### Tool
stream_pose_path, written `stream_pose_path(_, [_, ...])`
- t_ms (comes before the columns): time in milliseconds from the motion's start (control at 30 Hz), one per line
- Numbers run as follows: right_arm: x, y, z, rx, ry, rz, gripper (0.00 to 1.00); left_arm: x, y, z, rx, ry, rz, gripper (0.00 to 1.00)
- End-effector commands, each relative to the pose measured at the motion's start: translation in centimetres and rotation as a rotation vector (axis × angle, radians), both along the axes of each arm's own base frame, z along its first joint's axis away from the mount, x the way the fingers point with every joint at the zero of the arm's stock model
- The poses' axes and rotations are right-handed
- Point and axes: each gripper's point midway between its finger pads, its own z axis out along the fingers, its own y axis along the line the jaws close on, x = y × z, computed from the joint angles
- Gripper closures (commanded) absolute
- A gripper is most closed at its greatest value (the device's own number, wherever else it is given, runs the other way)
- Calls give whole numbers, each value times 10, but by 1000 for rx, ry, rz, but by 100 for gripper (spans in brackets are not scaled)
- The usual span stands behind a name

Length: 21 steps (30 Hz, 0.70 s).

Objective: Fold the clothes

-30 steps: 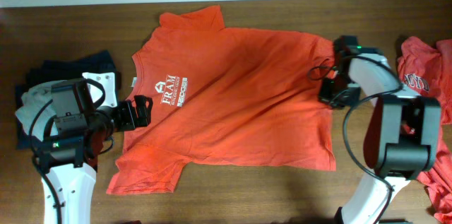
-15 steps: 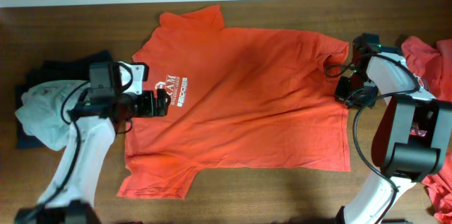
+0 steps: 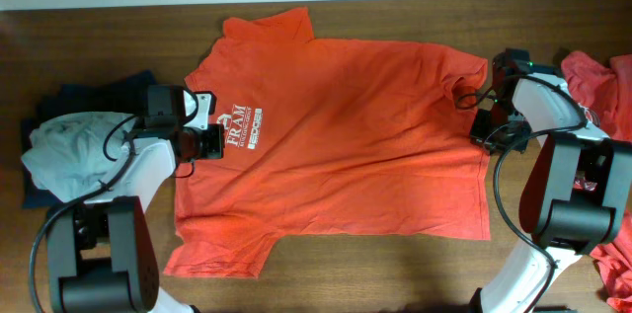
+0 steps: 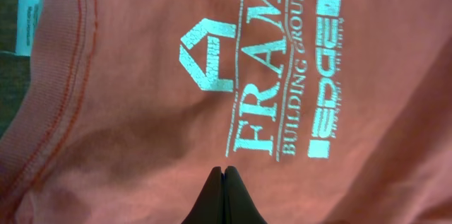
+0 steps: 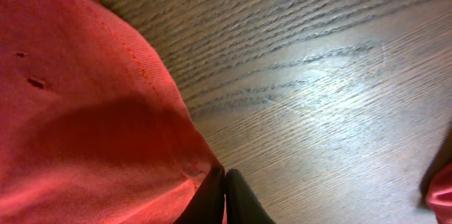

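Observation:
An orange-red T-shirt (image 3: 336, 125) lies spread flat on the table, collar to the left, white FRAM print (image 3: 245, 127) facing up. My left gripper (image 3: 219, 142) rests on the chest beside the print. In the left wrist view its fingers (image 4: 224, 169) are pressed together, pinching the T-shirt (image 4: 141, 111) just below the print (image 4: 261, 90). My right gripper (image 3: 484, 135) sits at the shirt's right-hand hem. In the right wrist view it (image 5: 225, 172) is shut on the hem edge of the T-shirt (image 5: 85, 111), with red cloth showing between the fingers.
A pile of pale grey (image 3: 59, 150) and navy (image 3: 109, 91) garments lies at the left edge, under my left arm. More red garments (image 3: 597, 86) lie at the far right, behind my right arm. Bare wooden table (image 3: 395, 273) shows in front of the shirt.
My left gripper moved from the shirt's left edge onto the chest by the print and closed. My right gripper dragged the hem rightward, smoothing the shirt, then held still.

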Motion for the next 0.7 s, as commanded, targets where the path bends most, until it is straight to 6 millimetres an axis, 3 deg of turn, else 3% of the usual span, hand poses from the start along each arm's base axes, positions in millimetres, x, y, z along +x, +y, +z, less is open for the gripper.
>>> stream_pose_path(0, [7, 1, 14, 11, -49, -18, 92, 3, 5, -13, 67, 11, -6, 100])
stream_pose_path(133, [7, 4, 14, 29, -46, -19, 92, 3, 8, -28, 115, 31, -30, 100])
stream_pose_path(333, [7, 4, 14, 35, -50, -19, 91, -6, 28, -56, 221, 108, 12, 100])
stream_pose_path(600, [8, -25, 19, -133, -43, -15, 89, -18, 73, -56, 345, 175, 280, 100])
stream_pose_path(667, [12, -28, 19, -137, -64, -23, 88, -19, 75, -55, 342, 185, 289, 100])
